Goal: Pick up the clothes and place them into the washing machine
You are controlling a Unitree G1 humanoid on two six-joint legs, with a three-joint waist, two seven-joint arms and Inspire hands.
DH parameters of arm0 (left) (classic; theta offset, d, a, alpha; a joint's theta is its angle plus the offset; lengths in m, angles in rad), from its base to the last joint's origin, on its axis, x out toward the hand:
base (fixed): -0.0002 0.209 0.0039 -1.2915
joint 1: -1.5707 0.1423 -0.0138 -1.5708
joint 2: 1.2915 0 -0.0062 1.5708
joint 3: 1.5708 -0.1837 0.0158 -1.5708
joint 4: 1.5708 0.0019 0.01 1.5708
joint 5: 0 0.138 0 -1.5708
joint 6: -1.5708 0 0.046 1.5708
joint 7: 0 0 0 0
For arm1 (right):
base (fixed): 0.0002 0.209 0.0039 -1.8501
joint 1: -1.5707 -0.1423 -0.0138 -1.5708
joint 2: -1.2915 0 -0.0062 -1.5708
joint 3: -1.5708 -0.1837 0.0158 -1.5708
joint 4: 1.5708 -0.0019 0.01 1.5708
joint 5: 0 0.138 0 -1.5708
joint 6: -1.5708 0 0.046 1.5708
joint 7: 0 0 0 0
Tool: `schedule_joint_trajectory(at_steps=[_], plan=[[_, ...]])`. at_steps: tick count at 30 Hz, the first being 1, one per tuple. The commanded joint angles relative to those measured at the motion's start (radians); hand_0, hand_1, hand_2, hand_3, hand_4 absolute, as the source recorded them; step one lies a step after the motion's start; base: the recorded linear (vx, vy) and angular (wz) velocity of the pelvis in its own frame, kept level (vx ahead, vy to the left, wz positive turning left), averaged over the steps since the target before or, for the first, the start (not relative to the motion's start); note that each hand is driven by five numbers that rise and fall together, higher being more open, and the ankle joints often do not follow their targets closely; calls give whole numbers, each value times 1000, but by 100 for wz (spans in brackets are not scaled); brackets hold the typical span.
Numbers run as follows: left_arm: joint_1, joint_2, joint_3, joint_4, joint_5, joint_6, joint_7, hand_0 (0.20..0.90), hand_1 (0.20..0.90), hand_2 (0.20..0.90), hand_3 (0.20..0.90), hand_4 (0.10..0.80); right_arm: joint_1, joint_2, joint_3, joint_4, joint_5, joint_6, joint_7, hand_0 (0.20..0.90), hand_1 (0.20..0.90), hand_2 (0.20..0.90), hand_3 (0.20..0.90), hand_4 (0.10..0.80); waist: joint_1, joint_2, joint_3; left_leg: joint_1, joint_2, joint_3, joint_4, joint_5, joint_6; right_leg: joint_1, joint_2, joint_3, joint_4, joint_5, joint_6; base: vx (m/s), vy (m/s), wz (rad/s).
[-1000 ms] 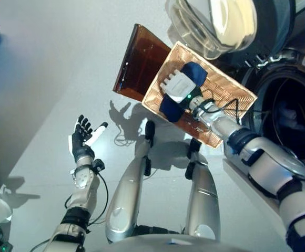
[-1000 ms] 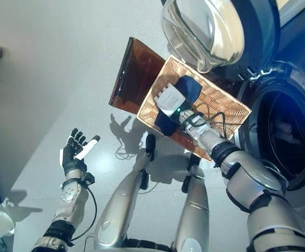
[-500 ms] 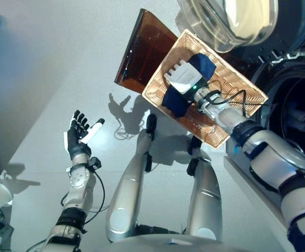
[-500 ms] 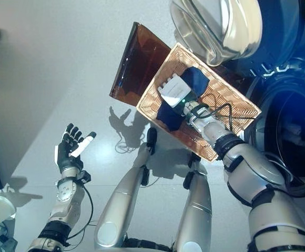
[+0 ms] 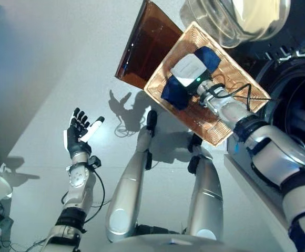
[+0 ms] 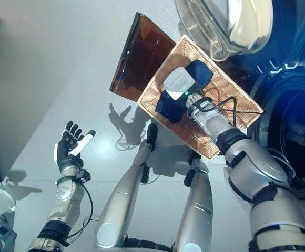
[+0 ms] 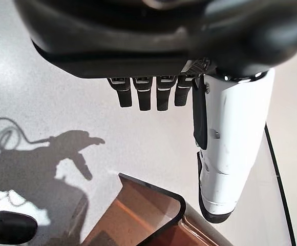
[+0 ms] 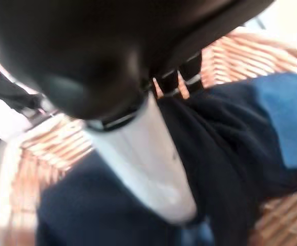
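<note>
Right eye view shows my right hand (image 6: 180, 84) down in the wicker basket (image 6: 231, 113), lying on the dark blue garment (image 6: 165, 105) there. From above I see only the pale back of the hand; the right wrist view shows the white thumb (image 8: 143, 169) pressed into the navy cloth (image 8: 225, 148), with the fingers running off behind the fabric, so I cannot tell whether they have closed on it. The garment sits toward the basket's 10 o'clock end, spilling out on either side of the hand. The washing machine's drum opening (image 6: 294, 142) is at about 3 o'clock from the basket, with the glass door (image 6: 226, 21) swung open above at 12.

My left hand (image 5: 80, 135) hangs idle at 8 o'clock over the bare floor, fingers spread and holding nothing.

My worry is a thin grasp: if I lift with only a fold pinched, I judge the cloth could slide free or trail and snag on the basket rim. The basket looks light, so a caught edge might drag it along. A brown see-through table under the basket sticks out at its 10 o'clock side and could be knocked. The open door also crowds my path to the drum.
</note>
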Motion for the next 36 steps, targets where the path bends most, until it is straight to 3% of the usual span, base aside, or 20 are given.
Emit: schedule_joint_trajectory(at_steps=[1,15,22,23,24,28,30,34,36], plan=[[56,63,60,-78,-5,-80,16,900,900,900,900,800,-66,-110,2,20,14,49,-6,200,200,200,200,300,23,37,-1,-42,-35,35,36,-35,-58,2,-13,24,-41,61,22,2,-17,3],[52,56,65,-79,4,-84,24,900,900,900,900,800,-46,-128,-51,-48,-4,78,-54,200,200,200,200,300,12,32,-1,-12,-38,43,43,-48,-50,26,-4,48,-41,61,20,0,0,0],[39,48,77,-54,20,-81,39,900,900,900,900,800,57,-168,-182,-231,78,61,-98,200,200,200,200,300,-8,20,-1,27,-37,58,53,-63,-44,61,-3,60,-46,62,22,11,4,-5],[30,40,81,-40,30,-75,50,900,900,900,900,800,129,-172,-256,-308,120,51,-119,200,200,200,200,300,-19,15,-1,47,-36,62,53,-68,-41,80,-2,65,-51,63,24,29,4,-3],[24,29,86,-24,37,-72,60,900,900,900,900,800,212,-155,-341,-375,184,38,-144,200,200,200,200,300,-32,11,-2,63,-36,67,53,-74,-38,97,-1,72,-56,64,25,30,5,-4],[26,16,85,-2,39,-70,69,900,900,900,900,800,342,-119,-450,-461,273,8,-161,200,200,200,200,300,-43,6,-12,89,-37,75,50,-83,-33,124,0,78,-70,65,28,34,8,-12],[35,3,90,15,42,-65,76,900,900,900,900,800,459,-55,-534,-518,389,-31,-175,200,200,200,200,300,-57,4,-27,108,-37,83,50,-92,-28,143,1,86,-82,68,30,56,13,-9],[47,-6,89,13,45,-61,83,900,900,900,900,800,556,26,-600,-556,544,-80,-174,200,200,200,200,300,-66,11,-38,120,-39,90,51,-96,-24,158,0,97,-93,71,31,28,7,-15],[60,-14,86,13,42,-53,83,900,900,900,900,800,642,110,-672,-580,762,-136,-170,200,200,200,200,300,-77,19,-46,131,-41,99,46,-97,-23,166,2,105,-107,72,31,28,8,-13]])
